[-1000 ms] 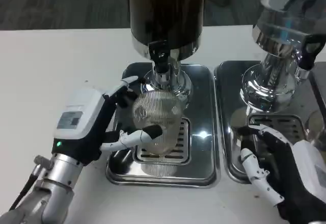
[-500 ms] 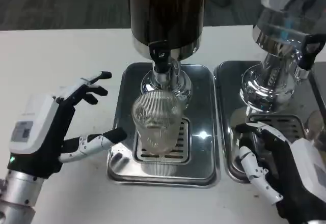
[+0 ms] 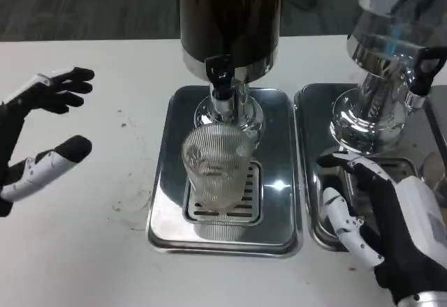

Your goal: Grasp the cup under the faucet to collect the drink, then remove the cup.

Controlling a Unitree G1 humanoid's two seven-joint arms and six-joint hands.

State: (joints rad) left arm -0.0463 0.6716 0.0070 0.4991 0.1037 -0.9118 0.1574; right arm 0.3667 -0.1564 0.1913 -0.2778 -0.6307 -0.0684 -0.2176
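While the white desk (image 3: 105, 251) is spanning the frame, the ribbed cup (image 3: 215, 171) is standing on the centre tray (image 3: 276, 111) under the faucet (image 3: 222, 77), the left robot hand (image 3: 31, 136) at far left and the right robot hand (image 3: 380, 223) at lower right both hanging released, fingers spread.

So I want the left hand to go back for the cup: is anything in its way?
Nothing visible is. Between the open left hand and the ribbed cup under the faucet lies only bare white table and the low rim of the drip tray.
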